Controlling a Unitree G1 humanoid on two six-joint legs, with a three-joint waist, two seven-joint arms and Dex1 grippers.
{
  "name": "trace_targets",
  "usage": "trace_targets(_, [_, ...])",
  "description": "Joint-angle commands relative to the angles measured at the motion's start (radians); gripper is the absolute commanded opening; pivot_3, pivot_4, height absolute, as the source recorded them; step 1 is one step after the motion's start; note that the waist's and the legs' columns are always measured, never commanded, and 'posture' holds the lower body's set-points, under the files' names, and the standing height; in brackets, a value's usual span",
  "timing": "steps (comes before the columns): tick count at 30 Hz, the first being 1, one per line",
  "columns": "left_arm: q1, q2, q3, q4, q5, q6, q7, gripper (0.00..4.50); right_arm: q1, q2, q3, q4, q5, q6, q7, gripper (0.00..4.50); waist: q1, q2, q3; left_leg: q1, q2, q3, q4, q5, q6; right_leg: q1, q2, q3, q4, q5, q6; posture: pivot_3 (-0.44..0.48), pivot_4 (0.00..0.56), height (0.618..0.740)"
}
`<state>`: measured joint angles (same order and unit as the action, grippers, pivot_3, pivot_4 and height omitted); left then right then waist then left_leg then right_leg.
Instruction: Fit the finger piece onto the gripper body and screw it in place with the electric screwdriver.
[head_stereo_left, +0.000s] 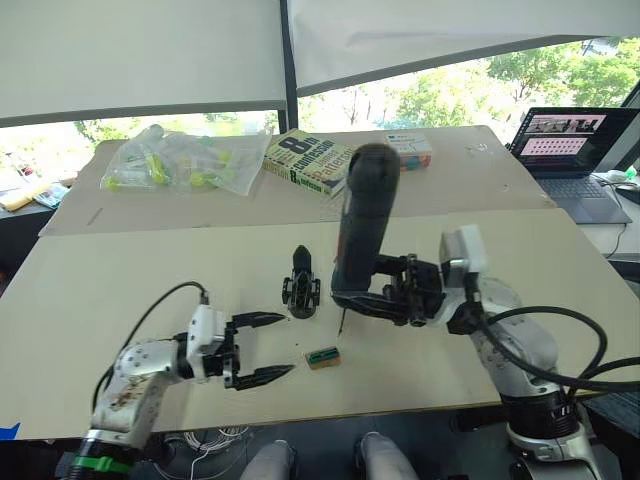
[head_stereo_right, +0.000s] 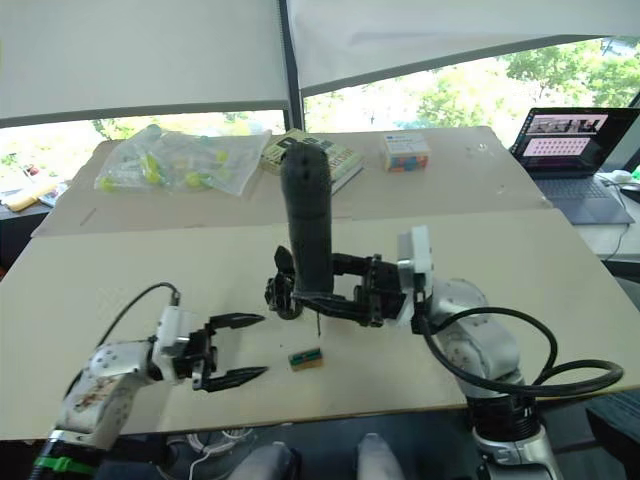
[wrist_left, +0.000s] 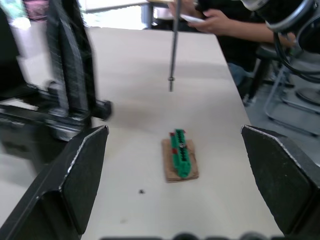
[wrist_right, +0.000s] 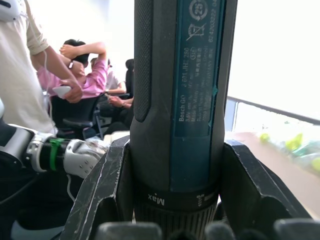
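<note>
Close to the near edge of the table (head_stereo_left: 120, 270), toward its left side, the left gripper (head_stereo_left: 262, 348) is held low with its two black fingers spread wide and nothing between them. Just beyond its fingertips, near the middle of the near edge, a small green part on a brown cardboard scrap (head_stereo_left: 323, 356) lies flat on the tabletop. Slightly farther in, the electric screwdriver (head_stereo_left: 360, 225) is clamped upright by the right gripper (head_stereo_left: 365, 303), whose fingers are closed around the lower end of the black barrel; the thin metal bit (wrist_left: 173, 45) points down and its tip is seen close above the table, whether touching cannot be told. Just to the left of the screwdriver, the gripper body (head_stereo_left: 301, 284) stands on the table with a pointed black finger rising from it, apart from both grippers. Along the far edge a clear bag of yellow-green items (head_stereo_left: 185, 160) is seen at the left, then a book (head_stereo_left: 310, 159) and a small colourful box (head_stereo_left: 412, 150). Past the far right corner an open laptop (head_stereo_left: 566, 150) rests on another surface
</note>
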<state>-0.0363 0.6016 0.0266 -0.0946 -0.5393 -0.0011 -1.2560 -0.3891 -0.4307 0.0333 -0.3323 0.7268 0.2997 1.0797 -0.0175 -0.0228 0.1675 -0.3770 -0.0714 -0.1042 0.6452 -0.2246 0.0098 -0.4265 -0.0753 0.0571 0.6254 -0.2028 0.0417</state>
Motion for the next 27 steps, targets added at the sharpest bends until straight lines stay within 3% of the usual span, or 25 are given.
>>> trace_targets(1, [0.040, 0.042, 0.085, -0.093, -0.078, 0.061, 0.022, 4.50, -0.049, -0.019, -0.069, -0.052, 0.075, 0.025, -0.023, 1.95, 0.000, 0.000, 0.000, 0.000, 0.000, 0.000, 0.000, 0.000, 0.000, 0.000, 0.000, 0.000, 0.000, 0.000, 0.000, 0.000, 0.150, 0.740])
trace_targets(9, [0.060, 0.055, 0.231, -0.136, -0.203, 0.211, 0.140, 4.50, -0.202, -0.026, -0.125, -0.003, 0.147, 0.117, -0.114, 1.95, -0.002, 0.000, 0.001, -0.001, 0.000, 0.000, 0.000, 0.000, 0.000, -0.001, 0.000, 0.000, 0.000, 0.000, 0.000, 0.000, 0.150, 0.740])
trace_targets(21, [-0.026, 0.091, 0.256, -0.063, -0.191, 0.247, 0.129, 4.50, -0.360, 0.038, -0.093, 0.131, 0.105, 0.147, -0.178, 1.95, 0.000, 0.000, 0.001, -0.003, 0.000, 0.000, -0.001, 0.000, 0.000, -0.003, 0.000, -0.001, -0.001, 0.001, -0.001, 0.000, 0.150, 0.740])
trace_targets(27, [-0.047, 0.081, 0.242, -0.058, -0.175, 0.249, 0.131, 4.50, -0.421, 0.096, -0.060, 0.174, 0.070, 0.157, -0.210, 1.95, -0.007, 0.000, 0.001, -0.011, 0.000, 0.001, 0.000, 0.000, 0.000, -0.014, 0.000, 0.000, 0.004, 0.002, -0.003, 0.000, 0.150, 0.740])
